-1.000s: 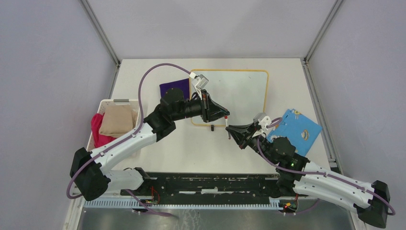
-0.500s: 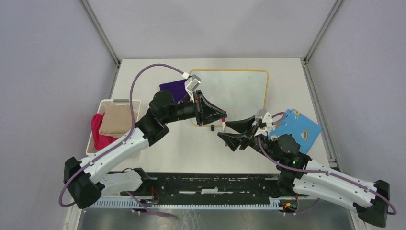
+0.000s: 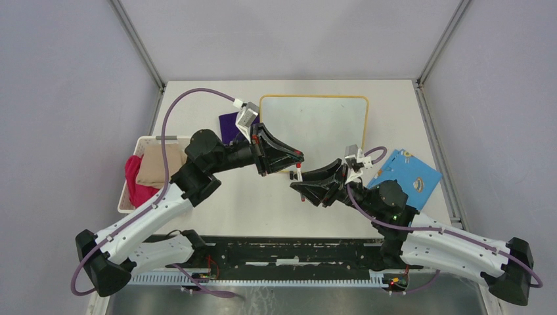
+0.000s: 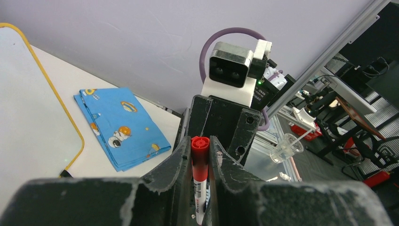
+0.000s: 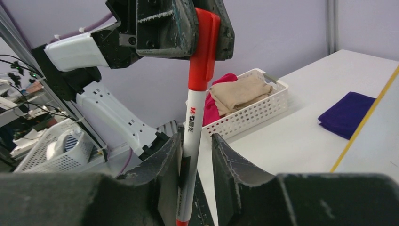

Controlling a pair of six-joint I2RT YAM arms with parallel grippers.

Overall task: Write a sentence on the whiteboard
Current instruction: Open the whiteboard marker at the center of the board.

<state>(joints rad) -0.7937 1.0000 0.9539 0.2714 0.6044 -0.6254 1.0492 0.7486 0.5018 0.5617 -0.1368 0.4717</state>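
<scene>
The white basket (image 3: 152,139) sat at the left side of the desk (image 3: 263,209). In it lay a folded tan cloth (image 3: 157,164), with a pink cloth (image 3: 134,185) beside it.

The whiteboard (image 3: 322,121) lay at the back middle of the desk, and its face was white. Just in front of it, your two grippers met at one marker (image 3: 299,173). Your left gripper (image 3: 299,157) pinched the marker's red cap. Your right gripper (image 3: 300,189) had its fingers a little spread, one on each side of the marker's white body. There was a small gap on one side.

A second before, your right gripper was pressed together, just under the marker's tip. Since then it opened and came up around the marker. Both grippers and the marker also slid a bit to the left. Your left arm rose higher over the whiteboard's near corner.
</scene>
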